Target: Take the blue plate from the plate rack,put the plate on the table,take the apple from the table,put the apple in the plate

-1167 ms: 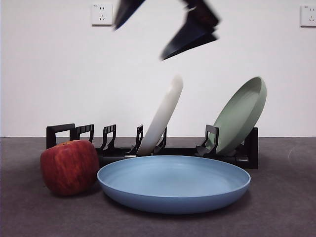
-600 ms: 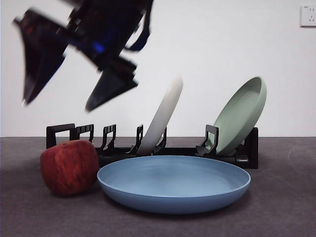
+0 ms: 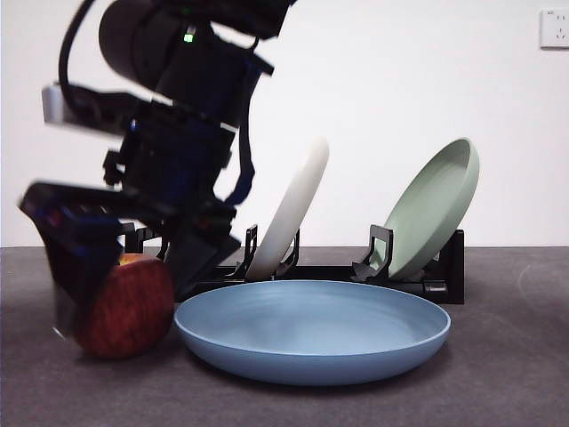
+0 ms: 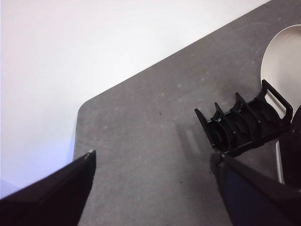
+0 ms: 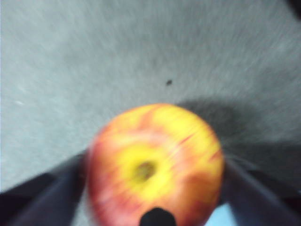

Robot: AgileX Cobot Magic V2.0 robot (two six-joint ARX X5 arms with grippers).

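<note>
The red apple (image 3: pixel 133 307) stands on the dark grey table (image 3: pixel 498 374) at the left, close beside the blue plate (image 3: pixel 311 329), which lies flat in front of the black plate rack (image 3: pixel 404 277). My right gripper (image 3: pixel 133 283) has come down over the apple, open, with one jaw on each side. In the right wrist view the apple (image 5: pixel 155 165) fills the space between the jaws of the right gripper (image 5: pixel 153 193); the picture is blurred. My left gripper (image 4: pixel 153 157) is open and empty above bare table (image 4: pixel 141 132), near the rack's end (image 4: pixel 244 125).
A cream-white plate (image 3: pixel 293 209) and a pale green plate (image 3: pixel 436 209) lean upright in the rack. The white plate also shows in the left wrist view (image 4: pixel 282 61). The table's far edge meets a white wall.
My right arm has swung down and to the left from the top of the front view, and its open jaws now straddle the apple. The apple has tipped slightly; the plates have not moved.
</note>
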